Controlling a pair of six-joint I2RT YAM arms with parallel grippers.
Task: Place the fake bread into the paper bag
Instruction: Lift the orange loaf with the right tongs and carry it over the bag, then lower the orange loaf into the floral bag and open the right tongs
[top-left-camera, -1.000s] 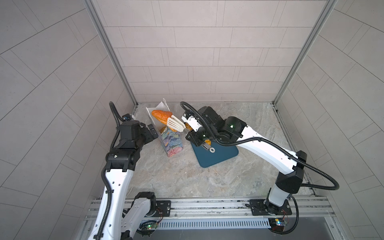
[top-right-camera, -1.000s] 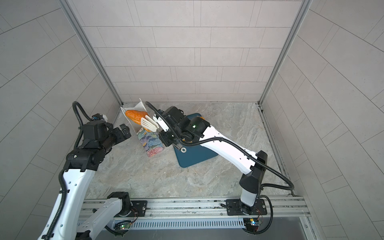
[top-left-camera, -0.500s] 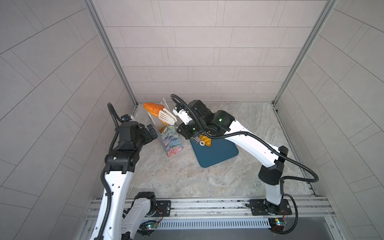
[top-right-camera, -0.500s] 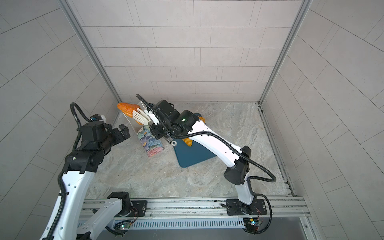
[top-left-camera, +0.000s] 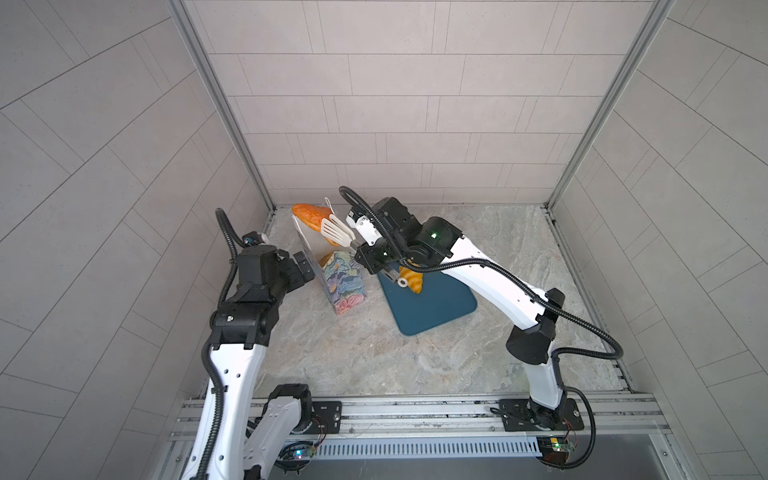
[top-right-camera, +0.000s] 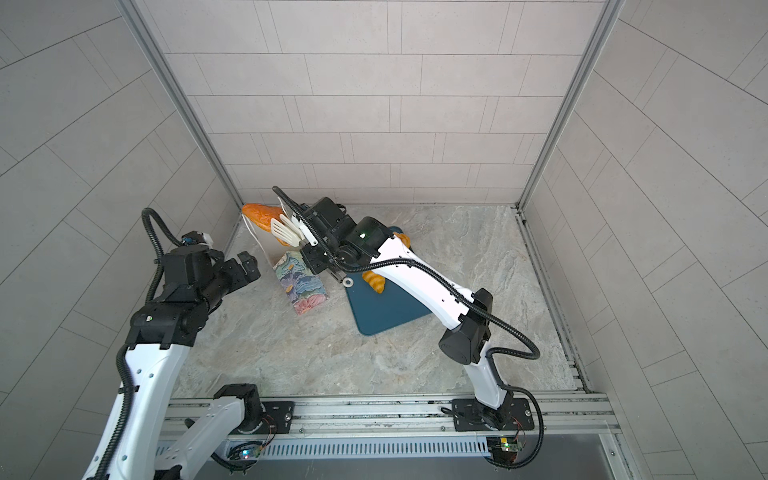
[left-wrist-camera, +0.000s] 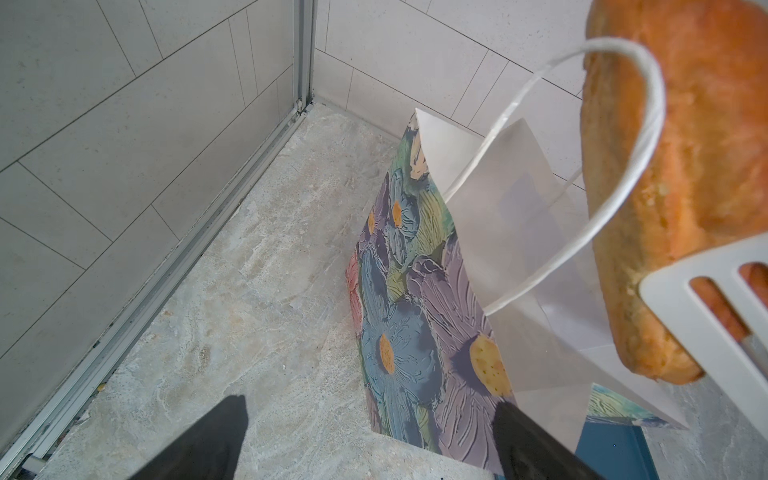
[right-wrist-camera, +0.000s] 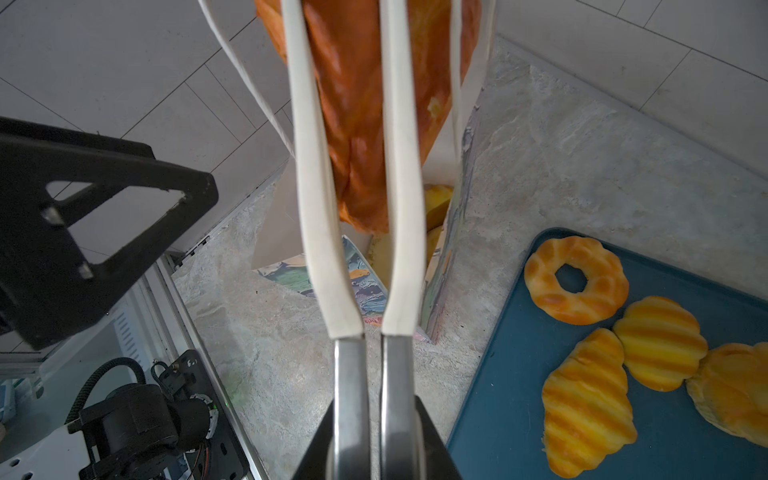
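on the grey marbled tabletop, a tall floral paper bag stands open, some yellow toy pastries already inside. the right gripper, clamped on white slotted tongs, holds an orange-brown toy loaf above the bag's mouth. the left gripper gapes empty beside the bag. four glossy yellow pastries are left on the flat teal tray.

The right gripper, clamped on the tongs, now sits farther toward 10 o'clock in both top views than a second ago. The loaf it carries is no longer centred over the bag. It overlaps the bag's 11 o'clock rim and handle. The right arm is stretched further, its elbow drawn toward 9 o'clock. More of a croissant shows at the tray's 11 o'clock end.
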